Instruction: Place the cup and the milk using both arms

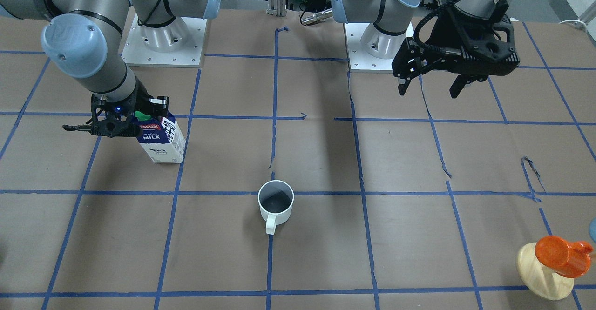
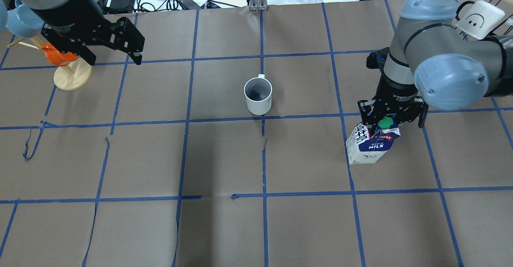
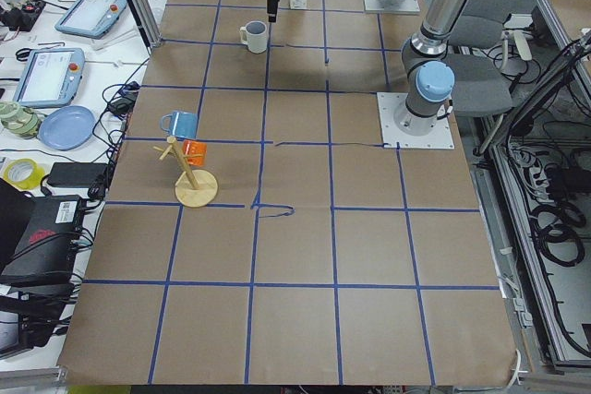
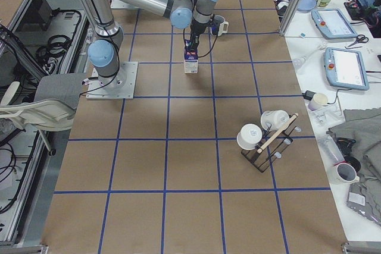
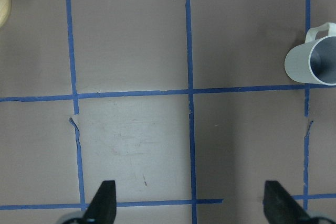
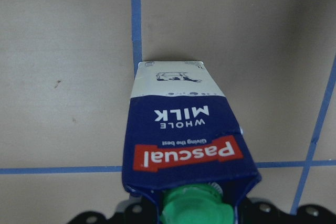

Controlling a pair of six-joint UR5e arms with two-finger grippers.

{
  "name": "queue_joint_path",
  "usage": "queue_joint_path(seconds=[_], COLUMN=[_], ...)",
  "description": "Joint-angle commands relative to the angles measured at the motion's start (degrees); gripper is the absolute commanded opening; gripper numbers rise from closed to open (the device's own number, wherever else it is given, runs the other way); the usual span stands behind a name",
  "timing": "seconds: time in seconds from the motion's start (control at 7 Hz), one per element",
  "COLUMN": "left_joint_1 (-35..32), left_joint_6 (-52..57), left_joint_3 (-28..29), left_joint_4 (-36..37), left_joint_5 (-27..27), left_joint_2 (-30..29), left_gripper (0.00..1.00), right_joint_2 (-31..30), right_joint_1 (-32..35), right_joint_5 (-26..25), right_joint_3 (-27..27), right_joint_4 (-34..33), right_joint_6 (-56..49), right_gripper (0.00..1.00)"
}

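Note:
The white cup [image 1: 275, 203] stands upright near the table's middle, handle pointing away from the robot; it also shows in the overhead view [image 2: 258, 96] and at the right edge of the left wrist view [image 5: 315, 61]. The milk [image 1: 160, 142] is a blue and white carton with a green cap, at the robot's right [image 2: 370, 144]. My right gripper [image 2: 386, 119] is closing on the carton's gable top [image 6: 184, 129]; the base is at the table or just above it. My left gripper [image 2: 114, 58] is open and empty, held high, well left of the cup [image 1: 429, 88].
A wooden mug tree [image 2: 72, 76] with an orange mug [image 1: 558, 254] stands at the far left, well away from my left gripper. A rack with white mugs [image 4: 265, 138] sits at the robot's right end. Brown paper with blue tape lines [image 2: 262, 158] covers the table.

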Motion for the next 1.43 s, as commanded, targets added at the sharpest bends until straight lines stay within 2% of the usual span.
queue_joint_path(seconds=[0.0,0.29,0.43,0.86,1.0,1.29], left_joint_1=[-0.03,-0.03,-0.03,-0.12,-0.12,-0.03], left_joint_6=[0.0,0.0,0.0,-0.27,-0.27,-0.27], left_joint_3=[0.12,0.12,0.03,0.03,-0.14,0.03], left_joint_4=[0.0,0.09,0.09,0.09,0.09,0.09], left_joint_5=[-0.07,0.2,0.29,0.2,0.29,0.2], left_joint_2=[0.01,0.01,0.01,0.01,0.01,0.01], left_gripper=[1.0,1.0,1.0,1.0,1.0,1.0], right_joint_2=[0.17,1.83,4.02,14.72,17.2,19.5], right_joint_1=[-0.01,0.08,0.17,1.39,3.49,8.66], right_joint_5=[-1.11,-0.16,0.45,5.53,5.47,5.47], right_joint_3=[-0.76,-5.4,-9.43,-29.88,-33.08,-33.28], right_joint_4=[0.01,-0.17,-0.17,6.4,6.59,5.9], right_joint_6=[-0.3,0.22,0.48,2.49,5.38,13.64], right_gripper=[0.37,0.37,0.37,0.39,0.39,0.39])
